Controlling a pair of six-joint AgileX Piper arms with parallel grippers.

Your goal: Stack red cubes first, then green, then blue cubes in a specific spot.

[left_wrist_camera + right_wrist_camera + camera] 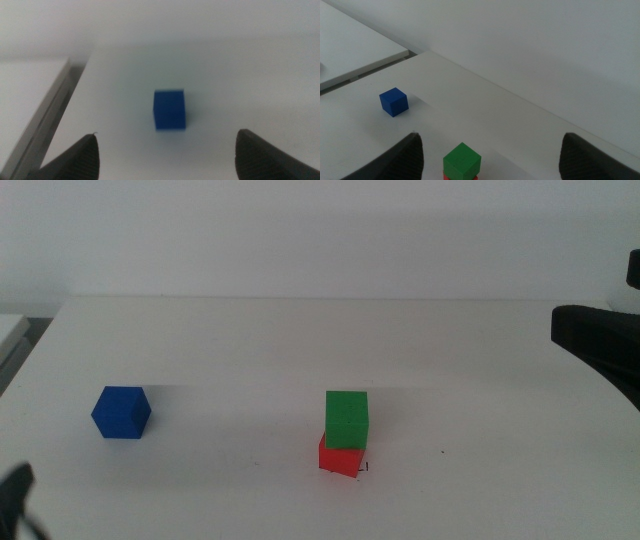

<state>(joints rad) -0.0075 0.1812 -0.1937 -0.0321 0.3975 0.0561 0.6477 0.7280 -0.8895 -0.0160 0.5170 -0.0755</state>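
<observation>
Middle view shows the green cube (346, 419) sitting on the red cube (339, 457), slightly skewed and set back so red shows only along the front; a black corner mark (364, 467) peeks out just beside the red one, so the pair stands at the spot; the blue cube (121, 412) lies well apart to the left on the bare tabletop (230, 360). The left hand (167, 155) is spread wide and empty, the blue cube centred ahead of its jaws; the right hand (492, 155) is likewise released, hanging off to the right of the stack. The likely risk: the green cube's offset leaves a poor seat, so a blue cube set down off-centre or released askew could tip the stack; a brush from either hand would do the same. The tabletop is plain matte white, against a white wall (300, 230); a pale ledge (35, 95) runs beside its left edge.
</observation>
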